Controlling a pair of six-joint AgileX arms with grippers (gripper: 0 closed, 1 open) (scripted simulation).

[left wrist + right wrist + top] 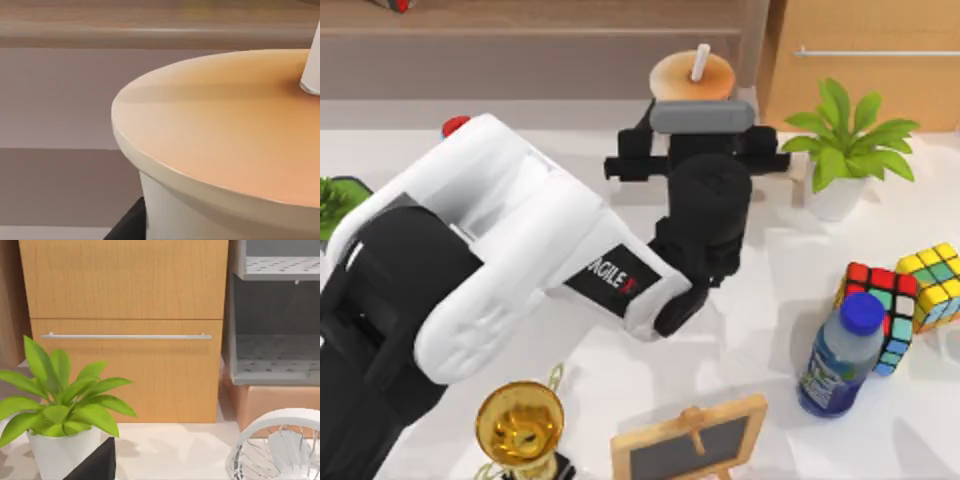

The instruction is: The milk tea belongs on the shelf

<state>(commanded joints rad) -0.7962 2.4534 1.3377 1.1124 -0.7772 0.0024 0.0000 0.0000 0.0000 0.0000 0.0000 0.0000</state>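
At the tabletop's far edge, the left hand seems clamped on the milk tea just before the shelf; next, lift it onto a board.

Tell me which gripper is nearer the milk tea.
Left. The left gripper is right at the milk tea, by the shelf. The right arm is parked off toward the cabinet.
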